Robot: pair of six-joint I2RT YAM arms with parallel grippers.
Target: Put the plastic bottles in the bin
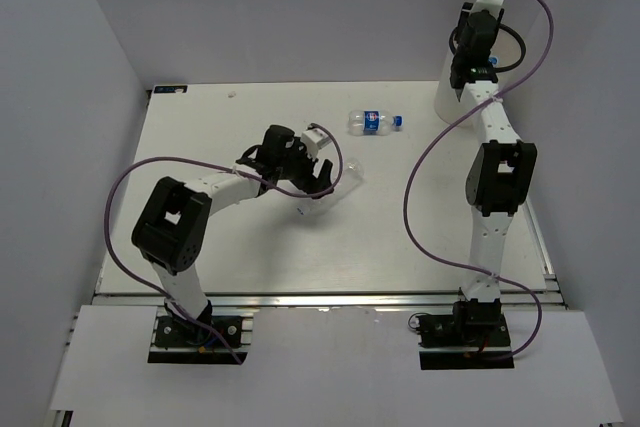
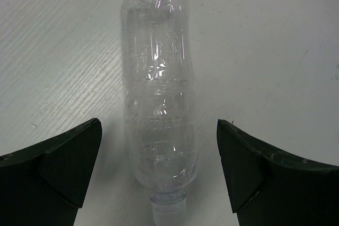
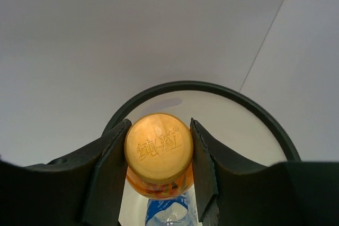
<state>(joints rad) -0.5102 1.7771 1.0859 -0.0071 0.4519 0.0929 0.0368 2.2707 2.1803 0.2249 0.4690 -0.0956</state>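
White bench, grey walls; left gripper spread astride clear plastic bottle; right gripper clamps orange bottle above far-right white bin

The top camera looks down over the whole table from its near side; the 2 wrist cameras look down closely, left sharing the clear bottle, right the bin.

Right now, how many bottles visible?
4: clear bottle at left gripper; labelled bottle on table; orange bottle in right gripper above bin; blue bottle in bin. More may be hidden.
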